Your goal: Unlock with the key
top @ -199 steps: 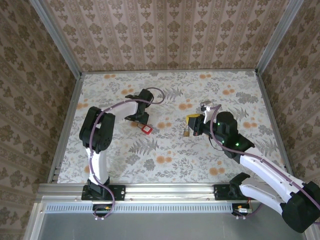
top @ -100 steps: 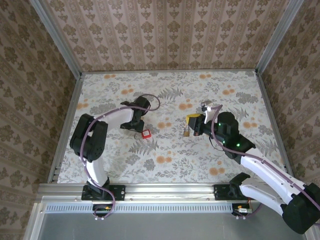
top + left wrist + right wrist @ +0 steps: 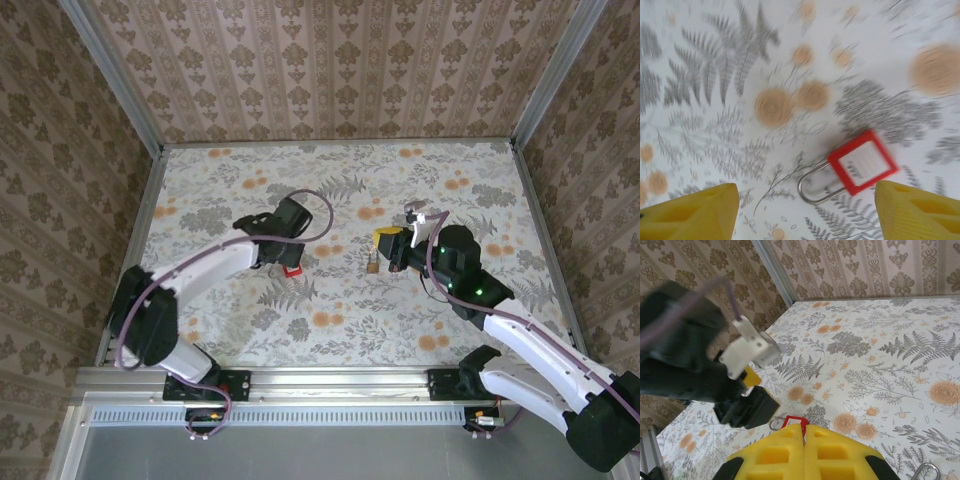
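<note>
Blur: left wrist view smeared; padlock soft-edged, red body plain enough, silvery metal part reading as a thin U-shaped shackle toward the lower left.
Cut off: left gripper shown in its own view as two yellow fingertips at the bottom corners, the rest out of frame.
Hidden: from above, padlock partly tucked under the left gripper's dark body, a small red patch poking out.
Right wrist view: left arm's end a dark, blurred mass at the left; red edge of the padlock peeking just above the yellow fingers; silvery loop clipped by the bottom edge, owner unclear.
Red padlock location: flat on the floral table, left of centre, between the left fingertips, touching neither.
Left jaws: spread wide, grasping nothing.
Left arm pose: stretched low from its base, forward and to the right, wrist tipped down over the red padlock.
Right arm pose: elbow raised, reaching forward and left toward the table's middle.
Right jaws: right gripper clenched, pads pressed together, nothing seen between.
Padlock: small, brass-coloured, just beside the right gripper; contact impossible to judge.
</note>
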